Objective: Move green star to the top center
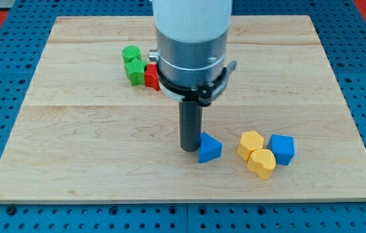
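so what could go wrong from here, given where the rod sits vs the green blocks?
1. My tip sits against the blue triangular block, far from the green blocks; moving off carelessly could drag it toward the yellow blocks.
2. Two green blocks touch near the view's top left; the nearer one is the star, but I might push the wrong one.
3. The red block touches them and could get swept along.

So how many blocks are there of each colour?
Green blocks: 2
Red block, partly hidden behind the arm: 1
Blue blocks: 2
Yellow blocks: 2
Total: 7
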You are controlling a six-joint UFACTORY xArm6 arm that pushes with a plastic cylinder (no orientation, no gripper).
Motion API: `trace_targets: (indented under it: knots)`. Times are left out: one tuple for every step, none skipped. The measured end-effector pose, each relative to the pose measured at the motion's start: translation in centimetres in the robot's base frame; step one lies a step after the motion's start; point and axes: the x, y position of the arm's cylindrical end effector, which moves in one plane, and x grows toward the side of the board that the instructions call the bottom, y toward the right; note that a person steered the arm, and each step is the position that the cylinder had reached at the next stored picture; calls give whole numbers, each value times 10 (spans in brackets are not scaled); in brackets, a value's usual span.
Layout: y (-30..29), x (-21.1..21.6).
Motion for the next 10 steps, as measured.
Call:
trace_targets:
  knots:
    - [25,2]
    - [50,4]
    - [52,4]
    - [41,-11]
    - [33,-31]
    - [33,-31]
    - [33,-48]
    - [36,-68]
    - [36,-68]
    - [30,-69]
